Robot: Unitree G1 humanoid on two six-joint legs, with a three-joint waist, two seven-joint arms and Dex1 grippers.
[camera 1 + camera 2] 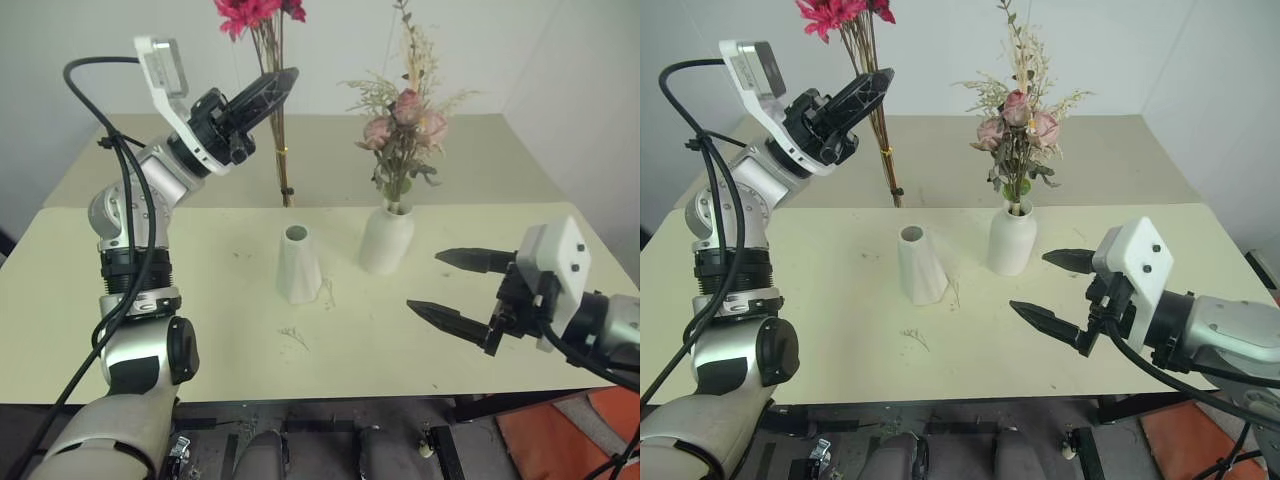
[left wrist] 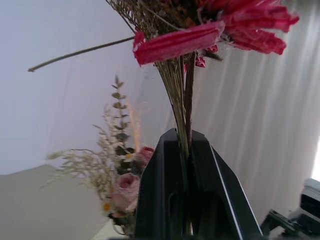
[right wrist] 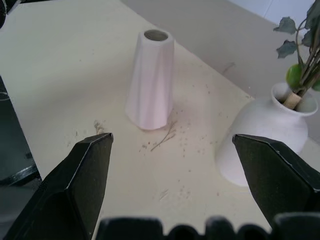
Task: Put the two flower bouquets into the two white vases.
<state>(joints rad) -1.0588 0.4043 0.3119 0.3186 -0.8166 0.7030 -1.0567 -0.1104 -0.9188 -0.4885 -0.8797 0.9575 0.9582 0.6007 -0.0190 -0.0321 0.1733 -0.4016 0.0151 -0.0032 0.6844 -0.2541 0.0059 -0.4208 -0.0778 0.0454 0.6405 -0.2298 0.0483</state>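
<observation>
My left gripper [image 1: 278, 88] is raised above the table's left rear, shut on the brown stems of the magenta bouquet [image 1: 250, 12]. The stems' lower ends hang well above the tabletop, higher than the cone vase's mouth. In the left wrist view the black fingers [image 2: 160, 185] pinch the stems under the red blooms [image 2: 240, 25]. The narrow cone vase [image 1: 298, 265] stands empty at mid-table. To its right, the plumper vase [image 1: 386, 240] holds the pink rose bouquet [image 1: 405, 125]. My right gripper [image 1: 425, 281] hovers open and empty, right of both vases, pointing toward them.
Both vases stand on a pale yellow table [image 1: 200, 320]. A second beige table [image 1: 480, 160] adjoins it behind. Dried sprig crumbs [image 1: 293, 335] lie in front of the cone vase. A white wall and curtain close the back.
</observation>
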